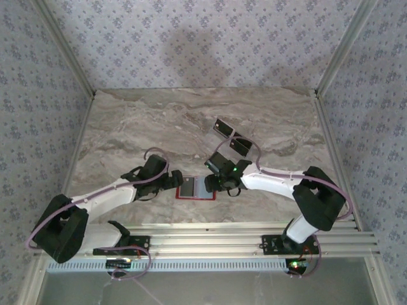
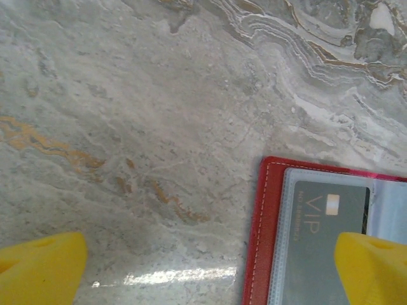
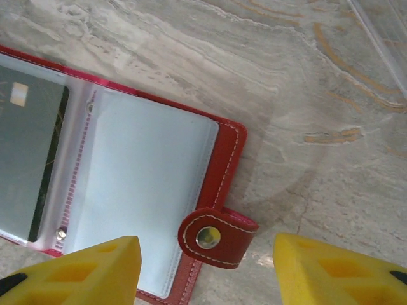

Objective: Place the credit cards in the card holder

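The red card holder [image 1: 196,197] lies open on the marble between both grippers. A grey credit card [image 2: 324,235] marked VIP sits inside a clear sleeve of its left page [image 3: 28,159]. My left gripper [image 2: 206,273] is open wide, one yellow finger [image 2: 372,267] over that card and the other over bare marble. My right gripper [image 3: 206,270] is open too, and the holder's snap tab [image 3: 216,235] lies between its fingers with a gap on each side. Two dark credit cards [image 1: 222,129] [image 1: 240,145] lie on the table behind the right arm.
The right page's clear sleeve [image 3: 146,190] holds no card. The marble table [image 1: 140,127] is walled by patterned panels on three sides, and a metal rail [image 1: 254,241] runs along its near edge by the arm bases.
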